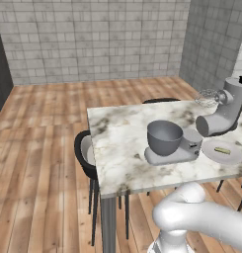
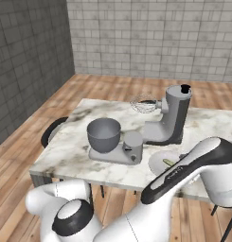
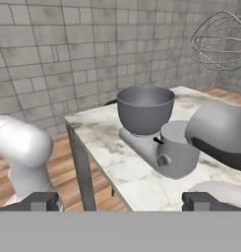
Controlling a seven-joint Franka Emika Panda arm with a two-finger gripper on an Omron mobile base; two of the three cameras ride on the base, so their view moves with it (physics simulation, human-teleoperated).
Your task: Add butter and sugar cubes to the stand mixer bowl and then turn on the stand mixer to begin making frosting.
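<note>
The dark grey stand mixer bowl sits on the flat base of the stand mixer. The mixer's head is tilted up, and its wire whisk hangs clear of the bowl. The pale butter stick lies on a round white plate beside the mixer. The sugar cubes are out of view. My gripper is open and holds nothing, raised above table height near the table's front edge and facing the mixer base.
The marble table has black chairs at its left side and far side. Wooden floor and tiled walls surround it. My white arm crosses the right base view in front of the plate.
</note>
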